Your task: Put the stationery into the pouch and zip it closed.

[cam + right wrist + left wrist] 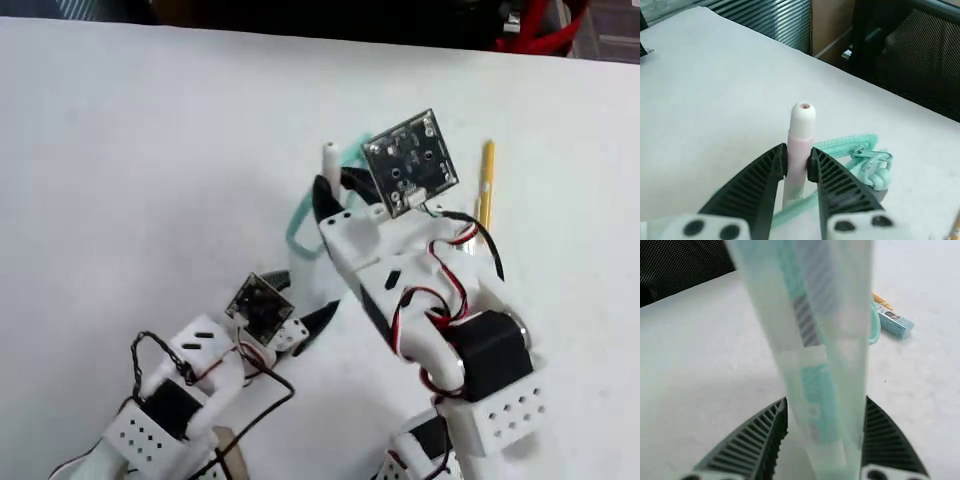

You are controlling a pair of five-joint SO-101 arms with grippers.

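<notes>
White tabletop [150, 150], black mesh chair [920, 55] behind it
The left tool [825, 404] is open around the clear green pouch [810, 315]; the right tool [797, 152] grips a pink pen [802, 120].

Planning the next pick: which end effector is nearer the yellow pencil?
Right. The right end effector, holding the pen, is across from the yellow pencil; the left end effector, open around the pouch, lies farther off.
</notes>
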